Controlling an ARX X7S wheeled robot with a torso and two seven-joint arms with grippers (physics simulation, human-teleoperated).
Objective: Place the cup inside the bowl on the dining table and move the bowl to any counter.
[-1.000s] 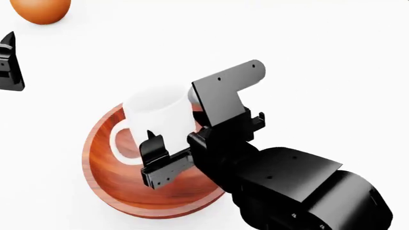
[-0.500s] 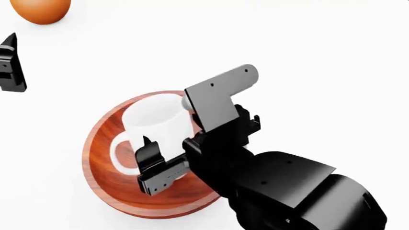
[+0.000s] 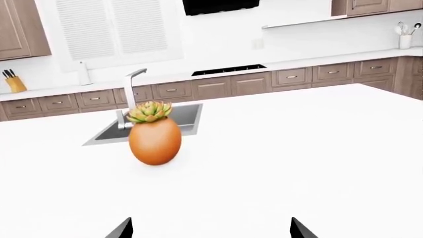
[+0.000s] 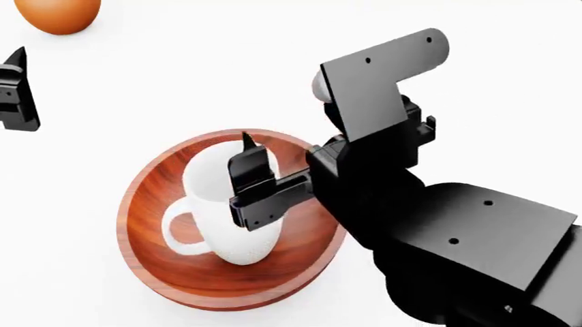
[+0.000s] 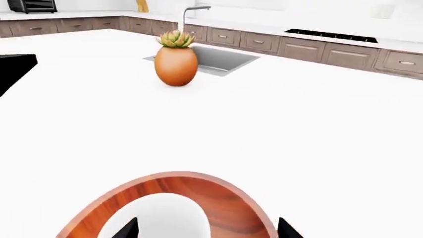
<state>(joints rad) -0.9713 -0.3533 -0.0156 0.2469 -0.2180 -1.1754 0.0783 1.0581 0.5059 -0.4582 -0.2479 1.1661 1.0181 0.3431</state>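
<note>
Now, nearest the head camera, the right arm fills the lower right of the frame, and its right gripper sits over the middle of the picture. One dark finger shows in front of the cup; the other is hidden behind the camera bracket. In the right wrist view the two fingertips stand wide apart at the bottom edge with the white rim between them, so the jaws look spread and holding nothing, raised a little above the mug.

That cup stands upright inside the bowl, slightly toward the bowl's right side, its handle pointing to the left of the frame. The bowl rests on the dining table, lower centre in the head view. Judging by this, the first half of the task looks done, and the jaws are parted because the mug no longer needs support; the bowl has yet to go to a counter.

Farther off, the left gripper waits at the left edge, its jaws wide and empty in the left wrist view, presumably kept clear of the work. Beyond it an orange pot with a green succulent stands on the table, and past that a sink and brown cabinets line the far wall.
</note>
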